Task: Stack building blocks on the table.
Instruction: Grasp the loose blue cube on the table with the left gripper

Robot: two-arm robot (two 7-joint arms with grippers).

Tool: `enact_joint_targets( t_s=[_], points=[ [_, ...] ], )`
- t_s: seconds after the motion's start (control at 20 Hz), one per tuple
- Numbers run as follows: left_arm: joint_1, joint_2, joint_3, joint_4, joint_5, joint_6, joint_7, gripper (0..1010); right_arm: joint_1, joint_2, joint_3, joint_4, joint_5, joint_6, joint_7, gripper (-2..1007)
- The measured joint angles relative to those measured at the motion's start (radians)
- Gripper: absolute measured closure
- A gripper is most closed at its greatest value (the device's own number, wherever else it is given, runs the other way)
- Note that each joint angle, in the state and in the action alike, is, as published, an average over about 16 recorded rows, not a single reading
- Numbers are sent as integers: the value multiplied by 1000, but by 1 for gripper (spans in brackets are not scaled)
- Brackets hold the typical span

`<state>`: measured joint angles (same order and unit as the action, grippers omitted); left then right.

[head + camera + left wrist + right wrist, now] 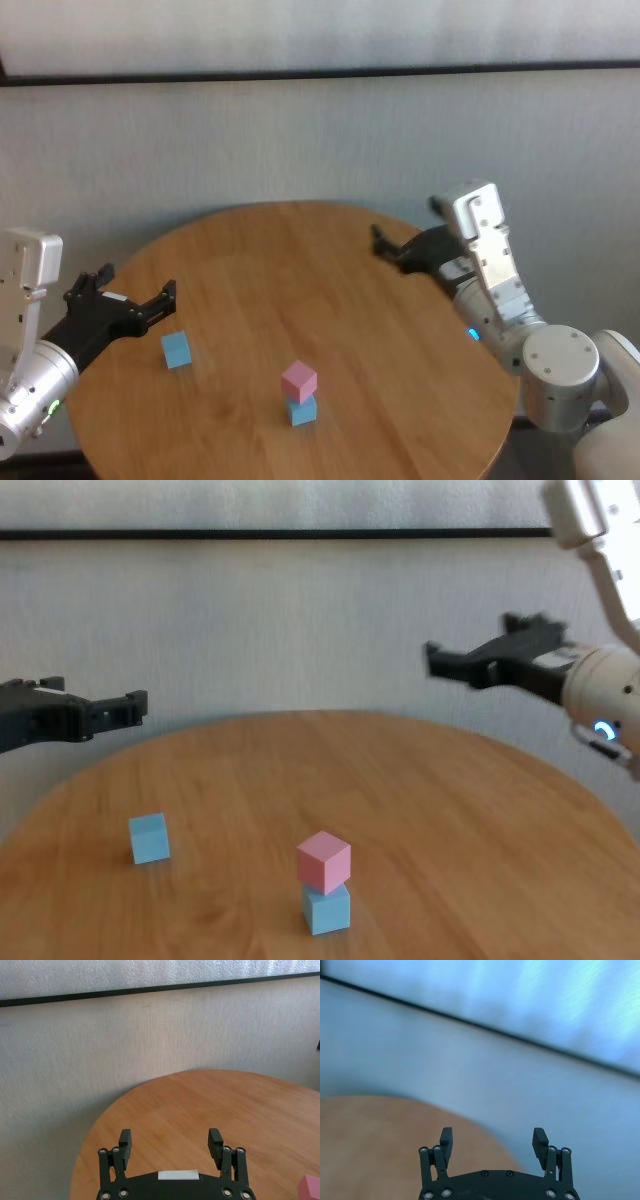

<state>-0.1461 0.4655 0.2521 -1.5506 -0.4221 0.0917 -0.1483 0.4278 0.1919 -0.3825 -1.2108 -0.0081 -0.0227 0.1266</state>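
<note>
Pincers both spread wide and empty: left pincer hovers over the desk's left edge, right pincer is up high at the far right, clear of everything. Pink block sits on a blue block, skewed, corners not lined up. Lone blue block waits just beside the left pincer. Risk, as I judge it: setting the third on that twisted pink top could topple the stack. No writing readable anywhere.
</note>
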Motion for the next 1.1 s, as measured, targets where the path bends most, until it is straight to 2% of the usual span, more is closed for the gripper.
enact_joint_targets(
  t_s=[0.2,0.45,0.7,0.9,1.1],
  points=[
    [0,0,0,0,0,0,0,10,11,0,28,46,-45,-95,-67,1],
    [0,-1,1,-1,-1,6,-3,11,19,5,35,79,-88,-162,-108,1],
    [3,-11,8,-10,-8,45,-3,10,18,8,33,83,-96,-174,-111,1],
    [8,-32,16,-18,-14,94,10,10,19,8,32,81,-93,-165,-111,1],
    [12,-61,25,-23,-10,154,41,10,19,7,31,79,-90,-159,-110,1]
  ],
)
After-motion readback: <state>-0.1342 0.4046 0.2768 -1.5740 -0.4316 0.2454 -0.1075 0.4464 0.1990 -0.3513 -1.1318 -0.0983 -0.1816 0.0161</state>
